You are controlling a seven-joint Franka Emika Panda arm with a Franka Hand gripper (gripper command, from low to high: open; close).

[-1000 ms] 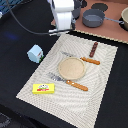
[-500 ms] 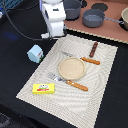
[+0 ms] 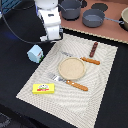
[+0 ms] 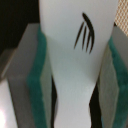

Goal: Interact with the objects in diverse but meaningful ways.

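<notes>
In the wrist view a white oblong piece (image 4: 70, 95) with a black mark stands between the green pads (image 4: 36, 85), and my gripper (image 4: 74, 70) is shut on it. In the exterior view my gripper (image 3: 50, 36) hangs over the mat's far corner on the exterior view's left, just behind the pale-blue faceted block (image 3: 35, 53). The yellow packet (image 3: 43, 88) lies flat at the mat's near edge. A dark-brown stick (image 3: 94, 48) lies on the mat's far side.
A tan round plate (image 3: 72, 68) sits mid-mat (image 3: 100, 95), with an orange-handled fork (image 3: 69, 82) in front and an orange-handled knife (image 3: 90, 60) beside it. Two grey pots (image 3: 93, 18) stand on the brown board behind.
The arm has shifted toward the exterior view's left and come lower, ending near the pale-blue block. The things on the mat have not moved.
</notes>
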